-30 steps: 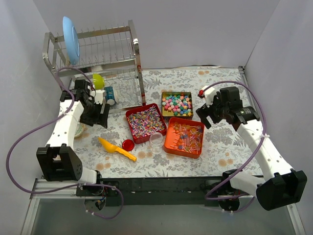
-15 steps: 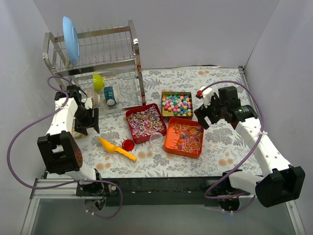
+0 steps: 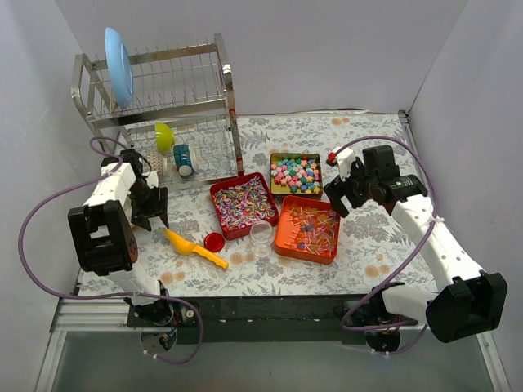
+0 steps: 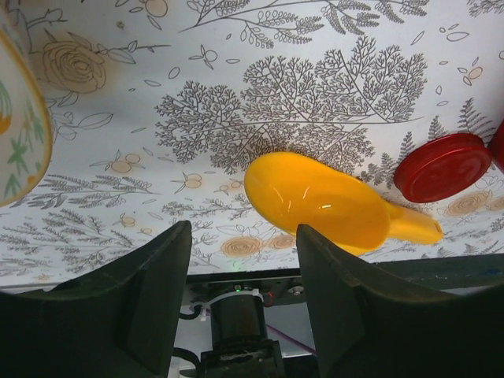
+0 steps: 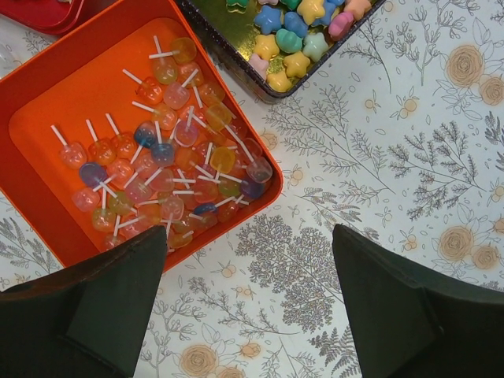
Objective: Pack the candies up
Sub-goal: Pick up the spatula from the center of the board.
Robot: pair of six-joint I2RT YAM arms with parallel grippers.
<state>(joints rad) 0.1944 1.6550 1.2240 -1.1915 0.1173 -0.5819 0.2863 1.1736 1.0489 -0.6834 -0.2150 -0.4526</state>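
1. The candies sit in three trays mid-table. Striped ones [image 3: 243, 202] are in the red tray [image 3: 221, 213], pastel pieces [image 5: 303, 31] in the dark tray [image 3: 274, 174], and clear-wrapped ones [image 5: 169, 169] on little sticks in the orange tray [image 5: 71, 87].
2. A clear cup [image 3: 261, 234] stands at the near corner of the red tray, just beside the orange one. From above it looks empty. The red lid [image 4: 442, 165] lies to its left, and the yellow scoop [image 4: 315, 201] lies beyond that, flat on the table [image 3: 359, 253].
3. Left gripper [image 4: 242, 236]: jaws apart, nothing between them. It hangs over bare table just beside the scoop's bowl, not touching it.
4. Right gripper [image 5: 250, 236]: jaws wide and empty, hovering over the table at the outer edge of the orange tray, near the dark tray's corner.
5. Step in hand, as we read it: the reach for the scoop. No candy is out of a tray yet, so packing has not begun.
6. The next move calls for the left gripper to slide across toward the scoop, line its jaws up over the scoop and come down low — the scoop lies flat, so a high close would miss. The lid lies close by the handle's end, so a grasp there leaves little room.
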